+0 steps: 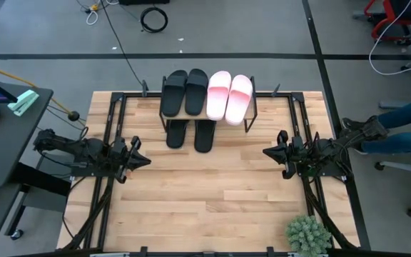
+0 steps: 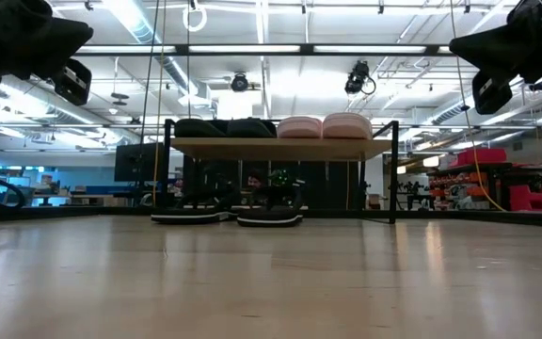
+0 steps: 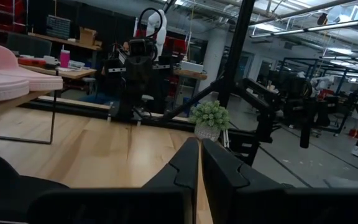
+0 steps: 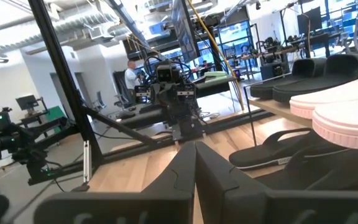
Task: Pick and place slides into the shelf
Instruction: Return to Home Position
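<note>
The shelf [image 1: 207, 114] stands at the table's far middle. On its plank lie two black slides [image 1: 184, 91] and two pink slides [image 1: 230, 96]. Two more black slides [image 1: 190, 133] rest flat on the table under it, also seen in the low view [image 2: 229, 217]. My left gripper [image 1: 145, 160] hovers at the table's left side, shut and empty. My right gripper [image 1: 267, 152] hovers at the right side, shut and empty. Both point toward the table's middle, well clear of the shelf. The wrist views show each gripper's fingertips [image 3: 200, 149] [image 4: 195, 149] closed together.
A small potted plant [image 1: 307, 235] sits at the table's near right corner. A person's legs [image 1: 405, 125] show beyond the right edge. A side table with a green object [image 1: 22, 103] stands to the left. Bare wood lies between the arms.
</note>
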`<act>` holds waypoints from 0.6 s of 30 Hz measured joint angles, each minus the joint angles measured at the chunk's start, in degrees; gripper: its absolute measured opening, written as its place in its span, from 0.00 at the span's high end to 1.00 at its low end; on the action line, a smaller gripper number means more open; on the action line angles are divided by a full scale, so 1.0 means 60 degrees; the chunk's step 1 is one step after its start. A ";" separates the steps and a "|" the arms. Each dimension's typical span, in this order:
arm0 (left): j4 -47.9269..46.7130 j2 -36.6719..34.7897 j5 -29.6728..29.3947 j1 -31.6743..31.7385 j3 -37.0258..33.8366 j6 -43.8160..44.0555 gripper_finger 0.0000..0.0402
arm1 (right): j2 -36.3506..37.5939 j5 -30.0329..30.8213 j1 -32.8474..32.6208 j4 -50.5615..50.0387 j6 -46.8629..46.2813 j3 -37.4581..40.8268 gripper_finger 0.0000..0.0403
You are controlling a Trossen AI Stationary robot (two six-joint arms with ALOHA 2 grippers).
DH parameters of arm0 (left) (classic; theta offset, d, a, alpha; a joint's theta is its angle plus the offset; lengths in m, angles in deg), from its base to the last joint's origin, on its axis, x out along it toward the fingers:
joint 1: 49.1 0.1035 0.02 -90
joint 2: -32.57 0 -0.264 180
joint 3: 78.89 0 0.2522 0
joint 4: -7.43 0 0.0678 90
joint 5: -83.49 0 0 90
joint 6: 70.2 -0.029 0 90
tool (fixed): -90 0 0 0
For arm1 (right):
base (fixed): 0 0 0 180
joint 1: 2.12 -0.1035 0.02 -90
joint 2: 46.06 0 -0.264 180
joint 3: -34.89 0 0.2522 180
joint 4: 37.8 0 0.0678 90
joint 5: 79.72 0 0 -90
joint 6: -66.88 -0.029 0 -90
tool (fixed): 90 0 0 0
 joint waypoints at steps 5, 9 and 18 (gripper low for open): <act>0.0000 0.0000 0.0000 0.0000 0.0000 0.0004 0.93 | 0.0000 0.0000 0.0000 0.0000 0.0004 -0.0004 0.97; 0.0002 0.0000 0.0000 0.0000 -0.0004 -0.0001 0.91 | 0.0000 0.0000 0.0000 0.0000 0.0005 -0.0004 0.97; 0.0004 0.0000 0.0000 0.0000 -0.0004 0.0002 0.93 | 0.0000 0.0000 0.0000 0.0000 0.0007 -0.0004 0.97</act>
